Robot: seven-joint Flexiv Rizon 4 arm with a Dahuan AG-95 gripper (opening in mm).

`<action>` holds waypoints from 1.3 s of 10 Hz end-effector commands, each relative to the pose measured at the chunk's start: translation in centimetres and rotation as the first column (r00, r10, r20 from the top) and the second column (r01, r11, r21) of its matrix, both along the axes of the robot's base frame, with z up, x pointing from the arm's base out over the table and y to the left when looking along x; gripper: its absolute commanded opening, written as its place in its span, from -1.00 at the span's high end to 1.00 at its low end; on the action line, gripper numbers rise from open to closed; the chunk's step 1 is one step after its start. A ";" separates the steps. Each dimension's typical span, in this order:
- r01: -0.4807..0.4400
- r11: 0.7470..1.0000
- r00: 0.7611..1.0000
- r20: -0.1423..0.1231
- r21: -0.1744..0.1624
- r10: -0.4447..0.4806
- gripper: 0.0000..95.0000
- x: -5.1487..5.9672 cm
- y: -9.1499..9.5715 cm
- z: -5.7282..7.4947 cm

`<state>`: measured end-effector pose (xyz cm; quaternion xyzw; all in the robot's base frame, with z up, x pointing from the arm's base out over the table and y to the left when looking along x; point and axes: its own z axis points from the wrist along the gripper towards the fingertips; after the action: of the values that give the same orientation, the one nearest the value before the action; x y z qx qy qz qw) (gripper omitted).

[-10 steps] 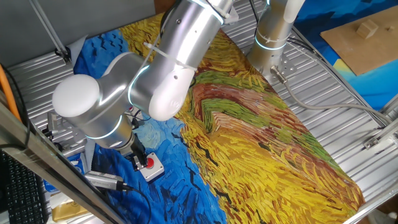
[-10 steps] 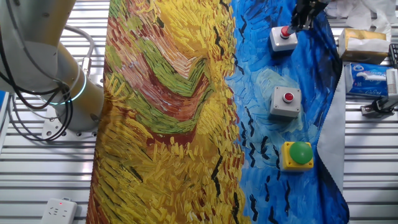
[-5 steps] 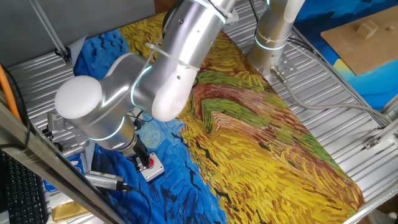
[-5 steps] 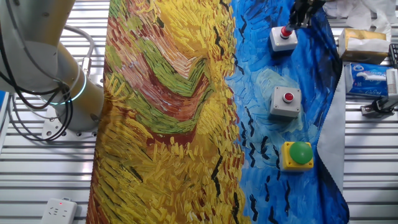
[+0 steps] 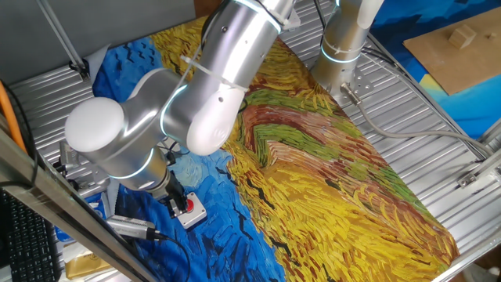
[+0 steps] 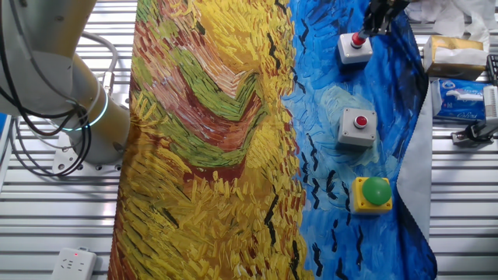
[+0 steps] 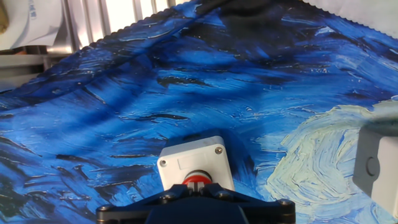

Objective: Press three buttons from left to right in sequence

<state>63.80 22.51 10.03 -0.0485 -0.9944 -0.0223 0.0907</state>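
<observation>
My claw (image 6: pixel 372 25) poised over far red button (image 6: pixel 357 40) on grey-white box; finger gap hidden, state cannot be told. Second red button (image 6: pixel 360 121) mid-row, green button (image 6: pixel 377 190) on yellow box at 6 o'clock end. All on painted cloth (image 6: pixel 218 155) over worktop (image 6: pixel 47 225).

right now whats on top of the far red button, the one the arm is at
The end effector sits over the red button on its grey-white box. Part of the red cap shows beside it. Whether the tip actually touches the cap is hidden by the end effector body in every view.
</observation>
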 end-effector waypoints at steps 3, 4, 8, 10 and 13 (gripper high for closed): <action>-0.004 1.000 1.000 -0.002 -0.003 0.004 1.00 -0.4 0.0 -3.0; -0.003 1.000 1.000 -0.003 -0.003 0.003 1.00 -0.5 0.0 -3.3; -0.008 1.000 1.000 0.001 -0.006 0.008 1.00 -0.6 0.2 -3.5; -0.005 1.000 1.000 0.000 -0.007 0.005 1.00 -0.6 0.2 -3.5; -0.007 1.000 1.000 -0.004 -0.006 0.007 1.00 -0.6 0.1 -4.0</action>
<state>63.80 22.50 10.06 -0.0454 -0.9945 -0.0189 0.0923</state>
